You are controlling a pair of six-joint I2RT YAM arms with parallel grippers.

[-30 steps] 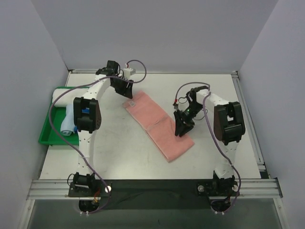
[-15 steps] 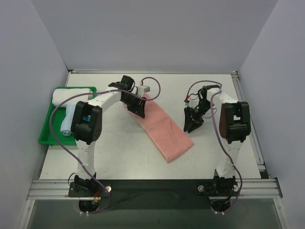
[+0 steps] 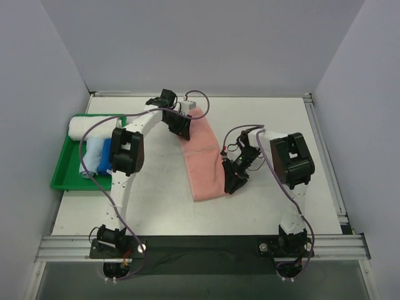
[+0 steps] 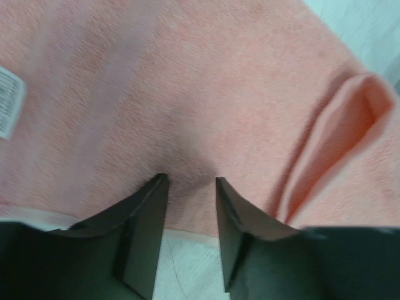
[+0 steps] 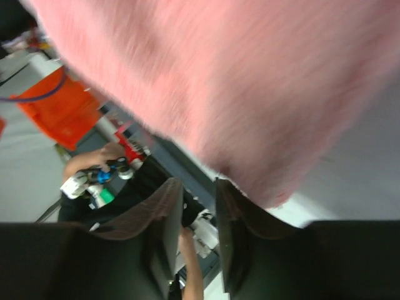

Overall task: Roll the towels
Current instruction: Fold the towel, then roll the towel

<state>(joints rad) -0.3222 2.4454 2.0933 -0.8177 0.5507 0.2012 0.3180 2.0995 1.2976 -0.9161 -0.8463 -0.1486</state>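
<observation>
Two arms are both engaged with the pink towel (image 3: 200, 159). It lies flat as a long strip on the table (image 3: 150, 200), running from the far centre toward the near side.

Left arm: it rises from its base with the elbow bent high over the table's left half, and the forearm reaches away and to the right. The left gripper (image 3: 179, 128) is down at the strip's far end. In its wrist view the fingers stand a narrow gap apart, tips against the cloth close to its edge. A shaded dimple sits between them; whether any cloth is pinched cannot be told. A white label (image 4: 7, 103) shows at the left of that view and a raised fold (image 4: 337, 137) at the right.

Right arm: the elbow is folded over the table's right half, and the forearm angles inward and down. The right gripper (image 3: 232, 181) is at the strip's near right edge. Its wrist view is blurred. The fingers are narrowly parted with cloth close above the tips; a grasp cannot be determined.

The blue towel (image 3: 92, 159) lies in the green tray (image 3: 62, 172) at the left, beside a white roll (image 3: 94, 125).
</observation>
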